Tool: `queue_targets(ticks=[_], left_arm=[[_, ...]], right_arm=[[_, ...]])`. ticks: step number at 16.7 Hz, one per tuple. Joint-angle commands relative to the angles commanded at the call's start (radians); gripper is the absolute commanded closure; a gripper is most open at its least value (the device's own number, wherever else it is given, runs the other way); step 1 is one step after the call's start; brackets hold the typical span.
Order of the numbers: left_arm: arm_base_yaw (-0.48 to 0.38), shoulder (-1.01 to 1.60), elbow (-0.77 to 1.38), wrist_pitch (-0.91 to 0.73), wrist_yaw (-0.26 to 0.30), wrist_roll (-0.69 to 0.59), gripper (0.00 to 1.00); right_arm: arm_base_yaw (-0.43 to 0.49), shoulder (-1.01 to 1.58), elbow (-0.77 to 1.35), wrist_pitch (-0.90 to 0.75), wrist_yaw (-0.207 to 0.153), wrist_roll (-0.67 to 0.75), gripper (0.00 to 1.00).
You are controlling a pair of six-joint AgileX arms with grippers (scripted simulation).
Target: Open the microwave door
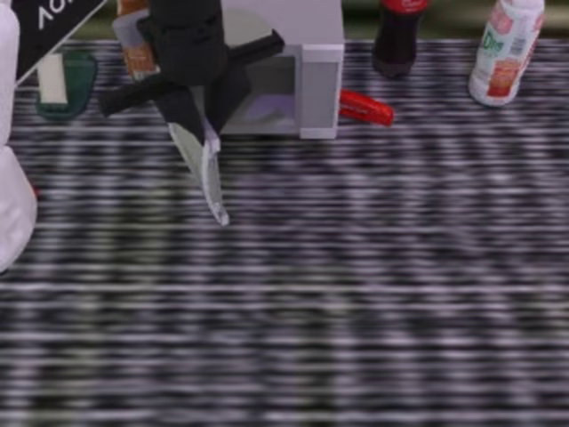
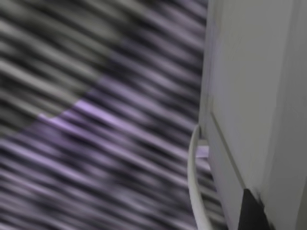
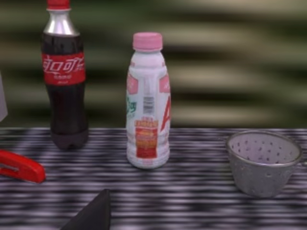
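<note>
The microwave [image 1: 307, 36] stands at the back of the table, centre-left, with its control strip [image 1: 320, 93] at the right. The microwave door [image 1: 209, 169] is swung wide open, jutting toward the front of the table from its left-side hinge, and the lilac inside floor [image 1: 267, 111] is exposed. My left gripper [image 1: 203, 120] hangs over the door's upper edge near the oven's opening. The left wrist view shows the door panel [image 2: 249, 96], its pale curved handle [image 2: 192, 182] and a dark bit of that gripper [image 2: 252, 213] against the panel. My right gripper [image 3: 93, 213] shows only as a dark tip above the table.
A cola bottle [image 1: 397, 36], a white bottle with a pink cap [image 1: 505, 53] and a red stapler-like object [image 1: 364, 107] stand right of the oven. A metal colander [image 3: 263, 163] appears in the right wrist view. A green-and-white item [image 1: 60, 84] and a white shape [image 1: 11, 178] sit at the left.
</note>
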Motion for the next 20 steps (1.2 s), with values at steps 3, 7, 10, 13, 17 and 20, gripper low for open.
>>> queue_targets(ticks=[3,7,10,13,17,20], left_arm=[[0.001,-0.007,-0.026,0.019,0.0,0.001,1.0],[0.001,-0.007,-0.026,0.019,0.0,0.001,1.0],[0.001,-0.007,-0.026,0.019,0.0,0.001,1.0],[0.001,-0.007,-0.026,0.019,0.0,0.001,1.0],[0.001,-0.007,-0.026,0.019,0.0,0.001,1.0],[0.001,-0.007,-0.026,0.019,0.0,0.001,1.0]], right_arm=[[0.0,0.0,0.0,0.0,0.0,0.0,0.0],[0.0,0.0,0.0,0.0,0.0,0.0,0.0],[0.0,0.0,0.0,0.0,0.0,0.0,0.0],[0.0,0.0,0.0,0.0,0.0,0.0,0.0],[0.0,0.0,0.0,0.0,0.0,0.0,0.0],[0.0,0.0,0.0,0.0,0.0,0.0,0.0]])
